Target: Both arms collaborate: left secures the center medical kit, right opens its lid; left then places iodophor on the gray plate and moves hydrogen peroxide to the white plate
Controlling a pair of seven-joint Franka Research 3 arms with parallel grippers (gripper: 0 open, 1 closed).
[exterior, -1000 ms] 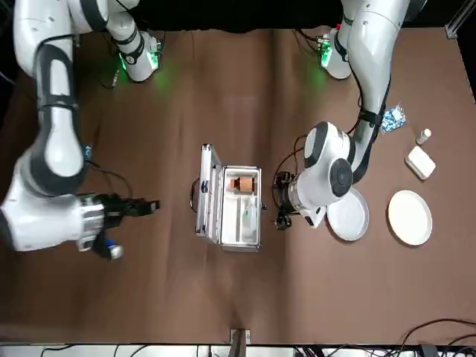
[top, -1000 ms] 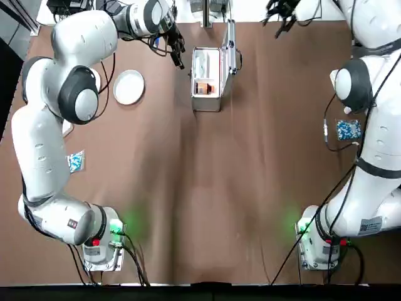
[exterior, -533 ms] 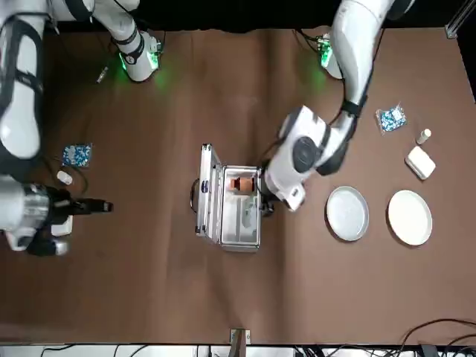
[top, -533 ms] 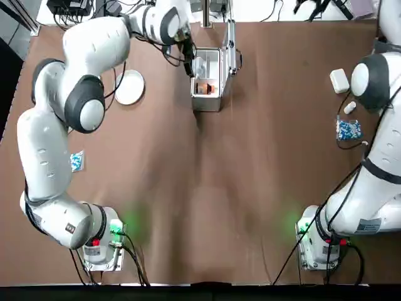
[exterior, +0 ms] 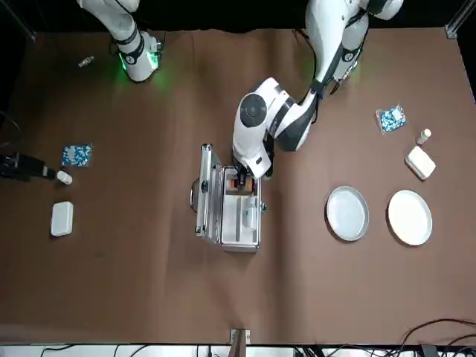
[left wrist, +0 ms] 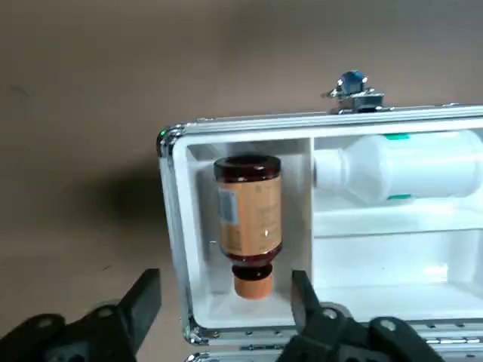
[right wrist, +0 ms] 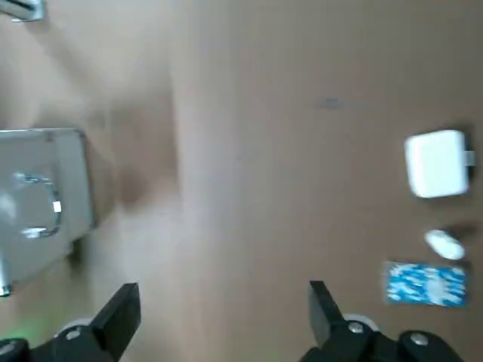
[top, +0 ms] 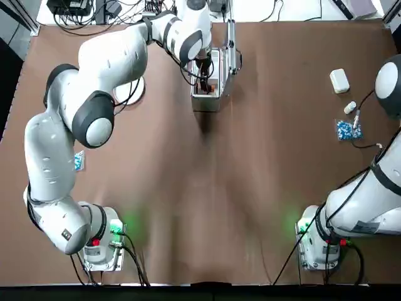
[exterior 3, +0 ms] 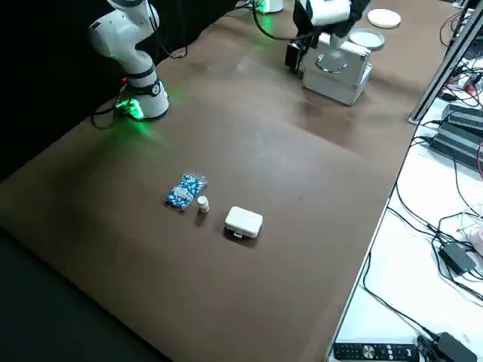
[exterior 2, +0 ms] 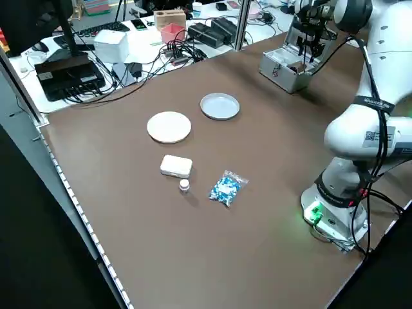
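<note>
- the left gripper is found over the open medical kit, its fingers apart; nothing is held.
- the iodophor is lying in an end compartment, cap towards the hinge side. its pick-up is judged to be the step in hand.
- one finger is seen outside the kit's end wall, the other near the divider. if descent were made at this spread, the wall could be struck and the kit shoved, as no gripper is bracing it.
- a poor hold could be caused by the round, smooth bottle being taken off-centre; it could roll or slip out in transit.
- the hydrogen peroxide is lying in the adjoining compartment, across the divider. it could be knocked if the fingers were opened wide there.
- the lid is standing open; it could be caught by a low sideways exit.
- the gray plate is nearer the kit, the white plate beyond. misplacement could be caused by their likeness.
- the right gripper is parked well apart on its own side, fingers apart, holding nothing.
</note>
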